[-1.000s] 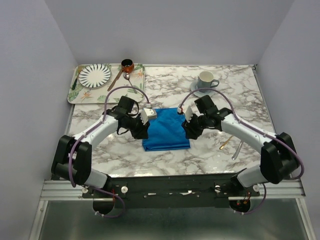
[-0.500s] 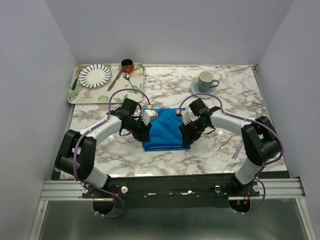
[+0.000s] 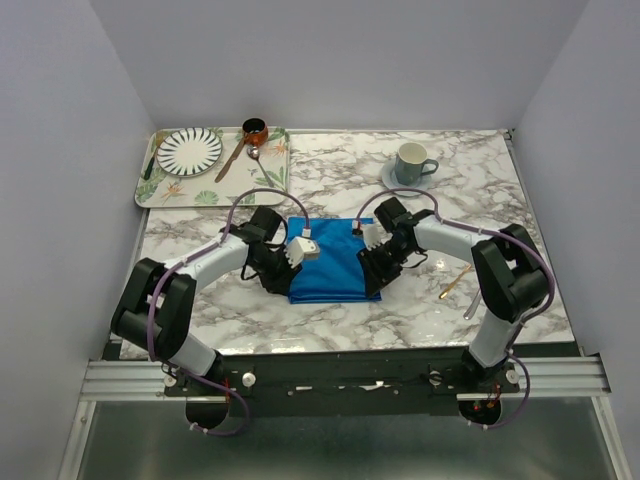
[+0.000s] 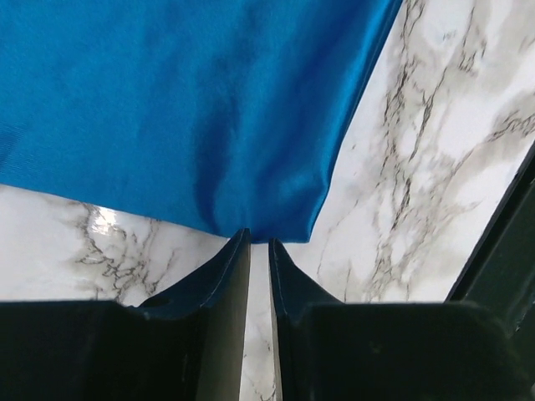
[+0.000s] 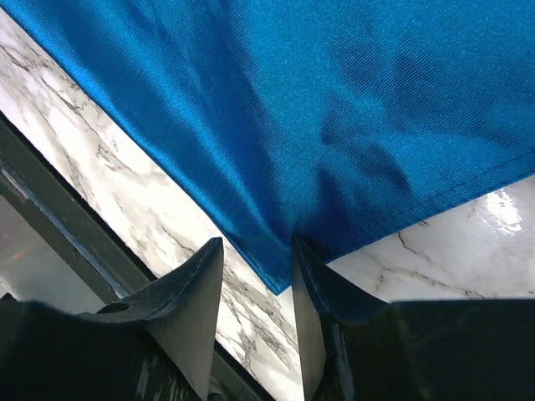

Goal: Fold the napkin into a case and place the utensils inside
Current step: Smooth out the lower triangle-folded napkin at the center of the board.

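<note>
The bright royal-blue cloth napkin [image 3: 335,262] lies folded into a soft, smooth rectangle at the middle of the white, grey-veined marble desk [image 3: 330,165], with a few shallow creases across it.

My left end effector [image 4: 259,241] sits at its near left corner. Its dark jaws are narrowed to a slim slit with marble showing through. The hem meets the tips, and I cannot tell whether they nip it. My right end effector [image 5: 257,244] straddles the near right corner. Its jaws are moderately apart, the pointed corner lies between them, and creases fan out from there.

Only the overhead view shows the slim gold-coloured metal spoon [image 3: 454,283] and the silver metal utensil [image 3: 472,300]. They lie just beside each other on the desk, right of the napkin and apart from it. A grey-blue mug [image 3: 411,160] stands on a saucer farther back. Only the wrist views show the cloth's fine ribbed, satiny weave.
</note>
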Controlling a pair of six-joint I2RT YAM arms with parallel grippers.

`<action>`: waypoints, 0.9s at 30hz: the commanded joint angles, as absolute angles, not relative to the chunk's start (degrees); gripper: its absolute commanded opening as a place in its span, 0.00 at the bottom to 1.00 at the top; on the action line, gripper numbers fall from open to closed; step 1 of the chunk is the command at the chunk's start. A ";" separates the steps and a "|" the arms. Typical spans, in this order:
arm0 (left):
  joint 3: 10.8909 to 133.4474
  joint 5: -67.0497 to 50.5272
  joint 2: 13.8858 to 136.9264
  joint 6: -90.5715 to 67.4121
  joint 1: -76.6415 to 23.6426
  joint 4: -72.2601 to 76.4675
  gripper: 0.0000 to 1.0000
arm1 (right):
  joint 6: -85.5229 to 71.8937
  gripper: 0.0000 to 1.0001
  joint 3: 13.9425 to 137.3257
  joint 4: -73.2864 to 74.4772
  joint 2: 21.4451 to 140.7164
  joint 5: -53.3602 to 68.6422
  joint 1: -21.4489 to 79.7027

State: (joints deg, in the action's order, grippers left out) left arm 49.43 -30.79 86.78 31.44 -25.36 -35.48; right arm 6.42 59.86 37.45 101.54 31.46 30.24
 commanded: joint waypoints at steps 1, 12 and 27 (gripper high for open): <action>47.37 -26.63 86.04 35.95 -26.36 -37.79 0.27 | 6.33 0.46 61.43 40.52 104.15 31.03 29.79; 46.05 -27.25 82.10 34.54 -27.25 -35.77 0.26 | 7.29 0.45 62.49 41.57 105.12 30.32 29.79; 47.82 -25.67 82.70 37.35 -31.55 -35.07 0.27 | 7.82 0.45 62.58 41.92 105.29 29.36 29.71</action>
State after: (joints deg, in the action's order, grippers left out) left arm 49.21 -27.46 81.41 34.89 -29.08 -35.86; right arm 6.59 62.15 40.38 103.50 31.42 29.98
